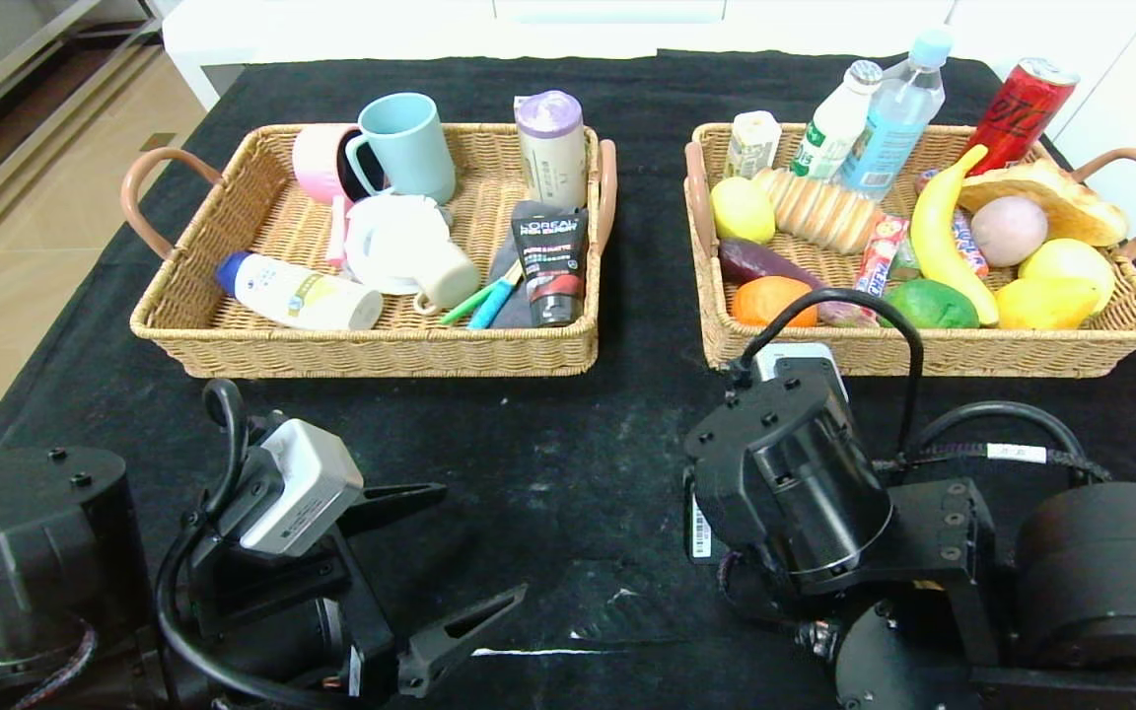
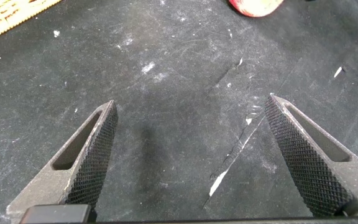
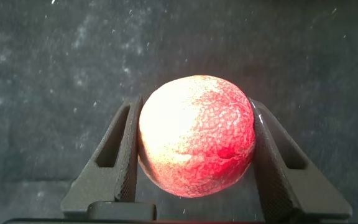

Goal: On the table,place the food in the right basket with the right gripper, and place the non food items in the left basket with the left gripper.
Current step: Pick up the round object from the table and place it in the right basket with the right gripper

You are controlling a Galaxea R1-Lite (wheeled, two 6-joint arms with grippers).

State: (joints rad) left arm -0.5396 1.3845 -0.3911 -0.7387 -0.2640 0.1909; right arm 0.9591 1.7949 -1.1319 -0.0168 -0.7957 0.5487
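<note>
My right gripper (image 3: 194, 106) is shut on the red-pink peach (image 3: 197, 143), low over the black table (image 1: 568, 444) in front of the right basket (image 1: 923, 350). In the head view its wrist (image 1: 795, 473) hides the fingers and the peach. The peach's edge also shows in the left wrist view (image 2: 255, 6). My left gripper (image 1: 482, 538) is open and empty over bare cloth at the front left, and shows the same in its wrist view (image 2: 191, 101). The eggplant (image 1: 760, 264), orange (image 1: 770, 301) and Hi-Chew stick (image 1: 879, 258) lie in the right basket. The white bottle (image 1: 297, 294) and white dish (image 1: 386, 242) lie in the left basket (image 1: 371, 350).
The left basket also holds mugs, a tube and a toothbrush. The right basket also holds a banana (image 1: 938, 237), lemons, bread, bottles and a red can (image 1: 1022, 108). White scuff marks (image 1: 529, 651) cross the cloth at the front.
</note>
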